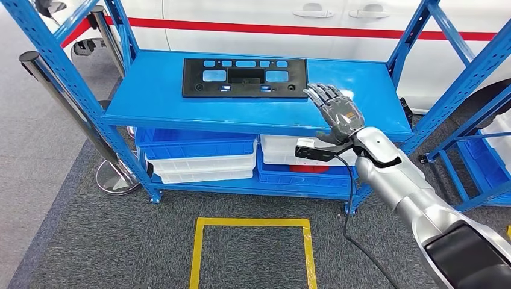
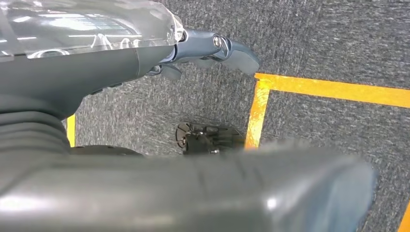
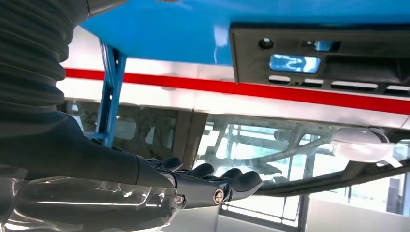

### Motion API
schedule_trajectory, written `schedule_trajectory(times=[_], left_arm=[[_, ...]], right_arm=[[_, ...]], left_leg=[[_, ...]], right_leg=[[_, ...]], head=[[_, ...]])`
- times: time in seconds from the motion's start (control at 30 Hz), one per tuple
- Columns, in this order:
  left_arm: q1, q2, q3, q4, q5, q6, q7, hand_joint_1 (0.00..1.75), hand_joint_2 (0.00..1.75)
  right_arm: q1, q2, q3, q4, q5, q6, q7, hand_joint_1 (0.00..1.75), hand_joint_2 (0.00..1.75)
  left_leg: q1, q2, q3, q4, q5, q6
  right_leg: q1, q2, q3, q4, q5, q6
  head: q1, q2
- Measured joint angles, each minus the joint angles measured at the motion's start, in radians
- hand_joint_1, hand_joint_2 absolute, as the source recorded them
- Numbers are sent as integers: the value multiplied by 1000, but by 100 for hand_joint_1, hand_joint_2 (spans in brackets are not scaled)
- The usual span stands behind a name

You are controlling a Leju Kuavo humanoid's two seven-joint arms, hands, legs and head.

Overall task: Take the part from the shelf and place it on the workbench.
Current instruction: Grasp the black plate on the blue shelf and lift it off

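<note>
Reaching step: my right hand (image 1: 337, 111), fingers spread and empty, hovers centre-frame beside the black part (image 1: 244, 78) on the shelf (image 1: 150, 96); next, probably slide under its edge.

1 black part (image 1: 244, 77), 1 blue shelf (image 1: 150, 96), approx 4 bins (image 1: 199, 146), 1 yellow floor square (image 1: 252, 223)

Bright, even overhead light; soft glare on the blue shelf (image 1: 156, 90) beyond the right hand (image 1: 337, 111). Both wrist views blur close up (foreground covers especially).
</note>
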Motion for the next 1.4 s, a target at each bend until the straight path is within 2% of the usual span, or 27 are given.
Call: schedule_trajectory(times=[0.07, 0.13, 0.2, 0.23, 0.3, 0.33, 0.4, 0.5, 0.53, 0.6, 0.67, 0.73, 0.77, 0.8, 0.87, 0.9, 0.93, 0.97, 1.03, 1.07, 1.1, 1.13, 1.17, 1.23, 1.27, 1.3, 1.4], left_arm=[[0, 0, 3, 0, 0, 0, 1, 0, 0], [2, 0, 8, 0, -1, 0, 2, 0, 0], [5, 0, 12, 0, -1, 0, 5, 0, 0], [7, 0, 14, 0, -1, 1, 7, 0, 0], [8, -1, 15, 0, 0, 3, 11, 0, 0], [8, -2, 15, 0, 1, 4, 11, 0, 0], [8, -4, 16, 0, 2, 7, 12, 0, 0], [12, -4, 18, 0, 2, 10, 13, 0, 0], [12, -4, 19, 0, 1, 11, 13, 0, 0], [11, -3, 20, 0, 1, 12, 15, 0, 0], [15, -2, 21, 0, 1, 12, 18, 0, 0], [20, -1, 21, 0, 1, 12, 19, 0, 0], [22, 0, 21, 0, 1, 12, 19, 0, 0], [23, 1, 21, 0, 0, 12, 19, 0, 0], [27, 2, 21, 0, -3, 11, 19, 0, 0], [28, 2, 21, 0, -6, 10, 20, 0, 0], [28, 2, 21, 0, -8, 9, 20, 0, 0], [26, 1, 21, 0, -10, 8, 21, 0, 0], [19, 1, 21, -1, -13, 7, 21, 0, 0], [15, 0, 21, -1, -14, 7, 21, 0, 0], [13, 0, 21, -1, -14, 7, 21, 0, 0], [13, 0, 21, -1, -14, 7, 21, 0, 0], [15, -1, 21, -1, -14, 8, 22, 0, 0], [22, -1, 21, -1, -13, 8, 23, 0, 0], [25, -2, 21, -1, -13, 9, 24, 0, 0], [27, -2, 21, -1, -13, 9, 24, 0, 0], [33, -7, 21, 2, -13, 13, 26, 0, 0]], right_arm=[[-10, -2, 7, 0, 1, 5, 2, 0, 175], [-16, -4, 13, 1, 1, 8, 5, 0, 175], [-18, -4, 21, 3, 1, 18, 9, 0, 175], [-20, -4, 25, 4, 0, 24, 11, 0, 175], [-27, -6, 31, 5, -2, 33, 13, 0, 175], [-32, -6, 33, 6, -3, 34, 14, 0, 175], [-42, -8, 36, 7, -6, 35, 15, 0, 175], [-39, -12, 44, 12, -7, 29, 19, 0, 175], [-37, -13, 46, 14, -6, 24, 21, 0, 175], [-31, -11, 50, 16, -1, 14, 28, 0, 175], [-18, -9, 55, 17, 6, 9, 33, 0, 175], [-4, -6, 62, 19, 17, 9, 39, 0, 175], [0, -3, 65, 20, 23, 10, 41, 0, 175], [2, 0, 68, 21, 28, 13, 44, 0, 175], [4, 11, 75, 26, 36, 24, 48, 0, 175], [4, 17, 78, 29, 40, 30, 50, 0, 175], [2, 22, 81, 32, 43, 35, 51, 0, 175], [-2, 28, 83, 34, 45, 36, 53, 0, 175], [-11, 39, 85, 37, 51, 37, 58, 0, 175], [-13, 44, 87, 39, 52, 37, 60, 0, 175], [-11, 47, 90, 42, 54, 37, 62, 0, 175], [-6, 50, 94, 47, 55, 38, 64, 0, 175], [0, 52, 97, 52, 55, 38, 66, 0, 175], [10, 57, 104, 66, 57, 38, 68, 0, 175], [12, 59, 107, 72, 57, 38, 69, 0, 175], [13, 60, 109, 80, 58, 37, 69, 0, 175], [18, 63, 117, 109, 59, 34, 67, 0, 175]], left_leg=[[3, 1, 3, -5, 1, 9], [1, 0, 1, -5, -4, 13], [-2, 0, 5, -3, -9, 13], [-4, 0, 9, -2, -13, 11], [-7, 2, 23, -1, -23, 8], [-9, 3, 28, -1, -27, 5], [-8, 6, 36, -3, -35, -3], [-5, 7, 43, 26, -32, -19], [-4, 4, 27, 63, -28, -25], [5, -2, -50, 181, -34, -41], [20, -3, -143, 284, -82, -58], [32, -3, -195, 287, -128, -74], [37, -2, -201, 248, -124, -80], [41, -2, -199, 189, -84, -86], [46, 3, -189, 71, 63, -86], [46, 5, -185, 44, 116, -80], [45, 6, -182, 35, 137, -70], [43, 5, -174, 45, 120, -58], [44, 3, -150, 37, 96, -40], [45, 1, -133, 31, 85, -34], [45, -3, -113, 24, 71, -29], [44, -7, -90, 17, 56, -26], [42, -13, -63, 11, 38, -25], [37, -21, -2, 2, -2, -23], [33, -24, 29, -1, -24, -22], [30, -26, 59, -3, -48, -21], [23, -31, 126, -8, -112, -26]], right_leg=[[-1, 0, -28, 61, -45, 3], [-1, 0, -88, 192, -111, 2], [0, 0, -128, 276, -135, -3], [2, 0, -122, 264, -121, -7], [9, -3, -59, 139, -57, -24], [15, -7, -27, 74, -42, -33], [25, -13, 11, -4, -39, -46], [23, -9, 43, -24, -52, -57], [18, -8, 61, -27, -59, -60], [10, -9, 94, -31, -81, -64], [4, -5, 125, -32, -107, -61], [-4, 2, 162, -32, -139, -53], [-9, 5, 184, -32, -156, -47], [-14, 7, 204, -32, -175, -41], [-17, 11, 241, -31, -214, -26], [-15, 13, 258, -37, -232, -17], [-14, 15, 271, -37, -239, -8], [-14, 17, 272, -27, -232, 1], [-17, 15, 219, 77, -174, 10], [-18, 12, 166, 153, -149, 11], [-18, 9, 109, 224, -144, 10], [-15, 8, 58, 270, -168, 7], [-12, 7, 11, 296, -213, 5], [-4, 7, -55, 279, -306, -3], [0, 7, -77, 242, -316, -9], [5, 6, -92, 188, -276, -18], [29, 2, -108, 12, 29, -50]], head=[[0, 0], [0, 0], [0, 0], [0, 0], [0, 0], [0, 0], [-1, 0], [-1, 0], [-1, 0], [-1, 0], [-1, 0], [-1, 0], [-1, 0], [-1, 0], [-1, 0], [-1, 0], [-1, 0], [-1, 0], [-1, 0], [-1, 0], [0, 0], [0, 0], [0, 0], [0, 0], [0, 0], [0, 0], [0, 0]])
